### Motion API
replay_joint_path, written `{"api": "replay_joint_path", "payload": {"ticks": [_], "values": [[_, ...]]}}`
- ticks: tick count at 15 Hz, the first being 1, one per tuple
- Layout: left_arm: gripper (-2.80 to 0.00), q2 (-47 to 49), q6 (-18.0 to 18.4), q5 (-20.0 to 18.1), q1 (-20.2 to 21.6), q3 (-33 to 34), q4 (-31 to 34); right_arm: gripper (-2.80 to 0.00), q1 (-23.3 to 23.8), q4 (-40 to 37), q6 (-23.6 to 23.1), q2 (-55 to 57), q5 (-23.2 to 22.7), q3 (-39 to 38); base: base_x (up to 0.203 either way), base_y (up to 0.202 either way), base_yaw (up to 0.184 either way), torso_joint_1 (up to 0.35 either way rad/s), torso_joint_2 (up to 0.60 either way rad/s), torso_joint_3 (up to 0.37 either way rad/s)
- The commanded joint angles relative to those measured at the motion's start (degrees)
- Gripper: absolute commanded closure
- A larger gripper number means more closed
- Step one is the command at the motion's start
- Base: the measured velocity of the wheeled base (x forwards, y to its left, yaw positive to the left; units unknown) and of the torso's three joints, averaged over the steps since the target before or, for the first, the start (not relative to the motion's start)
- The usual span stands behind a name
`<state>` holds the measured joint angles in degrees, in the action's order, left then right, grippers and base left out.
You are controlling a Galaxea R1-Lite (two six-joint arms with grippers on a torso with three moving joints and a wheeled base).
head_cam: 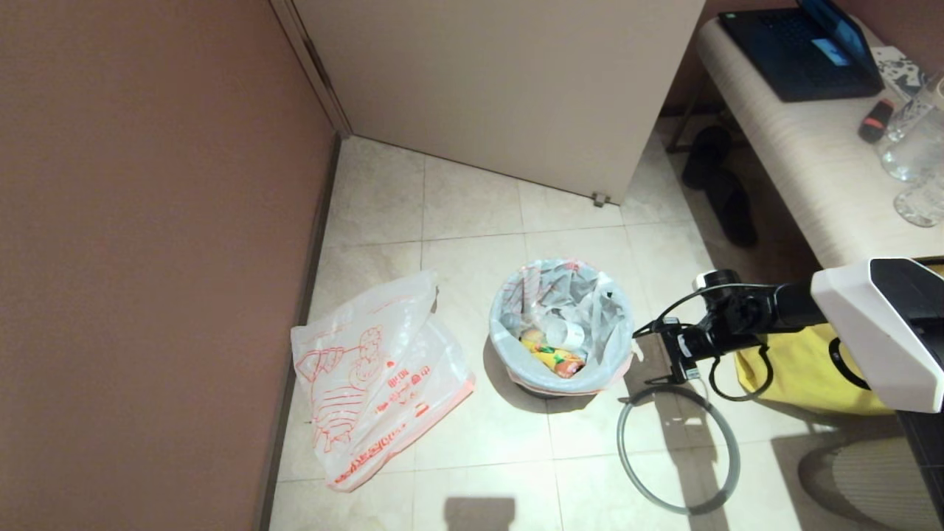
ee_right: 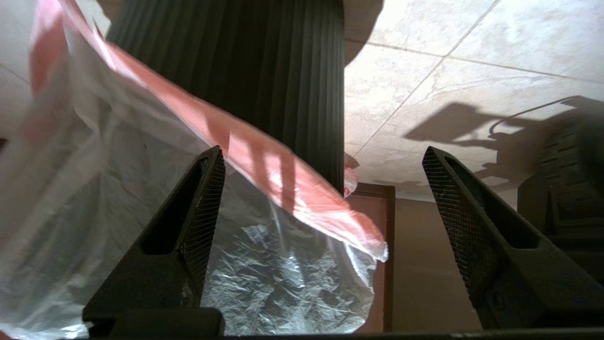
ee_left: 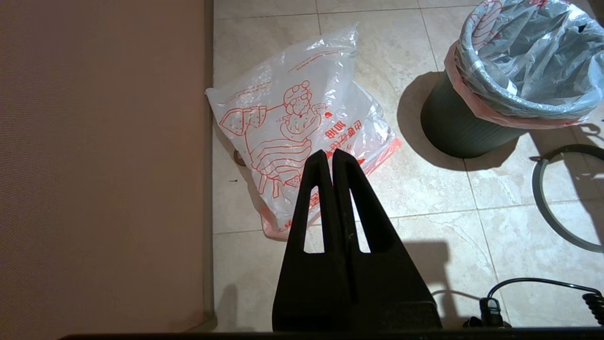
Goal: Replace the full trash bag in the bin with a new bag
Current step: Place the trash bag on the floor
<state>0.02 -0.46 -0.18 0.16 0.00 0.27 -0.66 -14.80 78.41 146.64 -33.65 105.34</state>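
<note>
With its fingers spread wide and nothing between them, the right gripper [head_cam: 675, 352] stands just beside the small round black plastic bin [ee_left: 460, 130], on the side away from the brown wall [head_cam: 147, 258], level with the folded-over pink band of the thin translucent white full trash bag [head_cam: 564, 324] that lines the bin. That bag sits inside the bin, lumpy with a yellow-orange packet [head_cam: 554, 358] and a white cup [head_cam: 568, 333]. The thin grey hoop [head_cam: 678, 448] lies on the tiled floor [head_cam: 472, 206] near the bin, below the right gripper. The new bag [head_cam: 376, 376], thin translucent white plastic with a red cartoon drawing, lies flat on the floor between the bin and the wall.

Likely hazards: the light bin may tip or slide if the fingers close on its ribbed wall together with the film; the thin plastic may tear or slip if only a corner of the band is pinched; a tilted lift could spill the rubbish.

The left gripper [ee_left: 329, 163], fingers pressed together, is held high off to the near side of the new bag, pointing toward it, well apart from the bin. It is outside the head view. Whether the right fingers touch the band cannot be told. The hoop is cut off in the left wrist view.
</note>
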Motion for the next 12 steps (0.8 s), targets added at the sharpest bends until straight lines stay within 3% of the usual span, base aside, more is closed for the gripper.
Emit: {"api": "replay_joint_path", "payload": {"ticks": [1,4,8,12], "values": [[0.0,0.1,0.0,-0.1,0.0,0.0,0.0,-2.8,0.1,-0.1,0.5,0.1,-0.1,0.2,0.0,0.0,0.0,0.0,0.0,0.0],[0.0,0.1,-0.1,-0.1,0.0,0.0,0.0,-2.8,-0.9,-0.8,-0.5,1.2,2.6,1.0,0.0,0.0,0.0,0.0,0.0,0.0],[0.0,0.0,0.0,0.0,0.0,0.0,0.0,-2.8,-2.3,-13.6,-4.9,4.2,9.9,7.7,0.0,0.0,0.0,0.0,0.0,0.0],[0.0,0.1,-0.1,0.0,0.0,0.0,0.0,-2.8,-3.2,-15.0,-6.5,5.1,14.1,7.6,0.0,0.0,0.0,0.0,0.0,0.0]]}}
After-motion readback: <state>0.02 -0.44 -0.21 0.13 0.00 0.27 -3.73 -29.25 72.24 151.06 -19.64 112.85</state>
